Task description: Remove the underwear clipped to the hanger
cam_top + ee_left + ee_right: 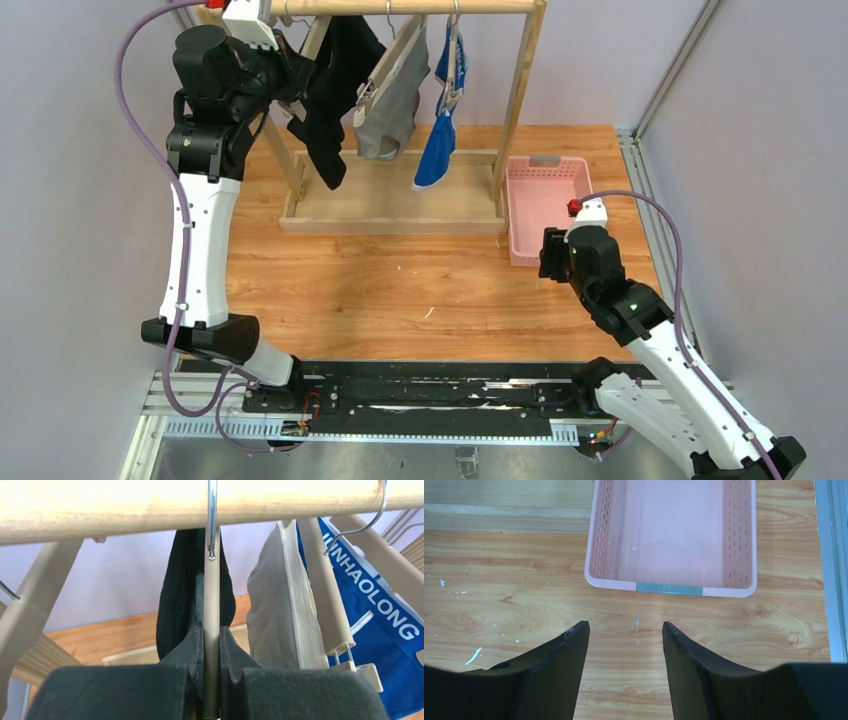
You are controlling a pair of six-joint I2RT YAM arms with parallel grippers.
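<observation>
Three pieces of underwear hang from clip hangers on a wooden rail (pixel 400 7): black (pixel 335 90) on the left, grey (pixel 392 100) in the middle and blue (pixel 440 140) with white lettering on the right. My left gripper (pixel 292 78) is raised at the rail's left end. In the left wrist view it (pixel 212 630) is shut on the beige bar of the black underwear's hanger (pixel 212 595), with the black cloth (pixel 172 605) draped behind it. The grey pair (pixel 267 610) and the blue pair (pixel 380 620) hang just to the right. My right gripper (pixel 625 627) hovers open over the table, holding nothing.
A pink perforated basket (pixel 545 200) stands to the right of the rack's base frame (pixel 390 215), just ahead of my right gripper (pixel 548 255); its near rim (pixel 669 587) shows and nothing lies inside. The rack's slanted legs flank the hanging clothes.
</observation>
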